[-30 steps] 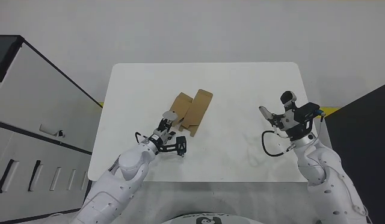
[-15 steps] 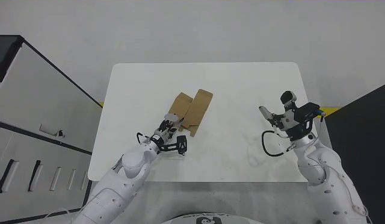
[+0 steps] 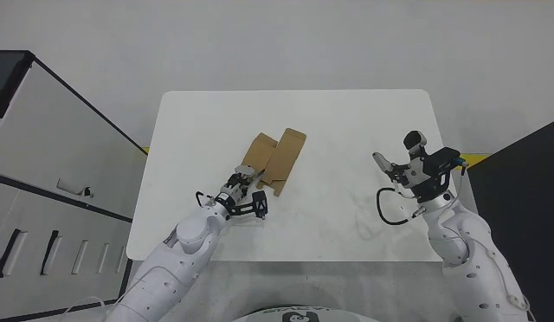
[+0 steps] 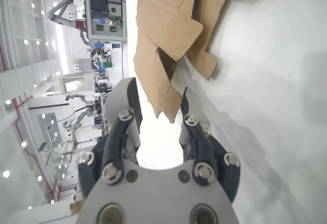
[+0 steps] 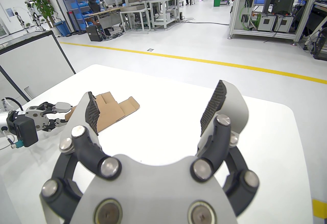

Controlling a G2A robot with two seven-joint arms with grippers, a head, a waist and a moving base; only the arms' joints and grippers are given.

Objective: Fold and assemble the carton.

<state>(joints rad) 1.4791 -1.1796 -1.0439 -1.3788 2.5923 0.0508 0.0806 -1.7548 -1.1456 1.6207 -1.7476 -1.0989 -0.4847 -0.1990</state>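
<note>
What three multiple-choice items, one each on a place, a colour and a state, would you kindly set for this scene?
1. Where does the carton lie on the table?
A. by the left jaws
B. by the right jaws
C. overhanging the far edge

2. What colour is the carton?
A. white
B. blue
C. brown

3. How do the right jaws stand?
A. shut on the carton
B. open, holding nothing
C. shut, empty

Answers:
1 A: the tip of the carton's nearest flap sits between the open left jaws.
2 C: it is plain brown cardboard on a white top.
3 B: they are spread wide with nothing between them, well apart from the carton.
</note>
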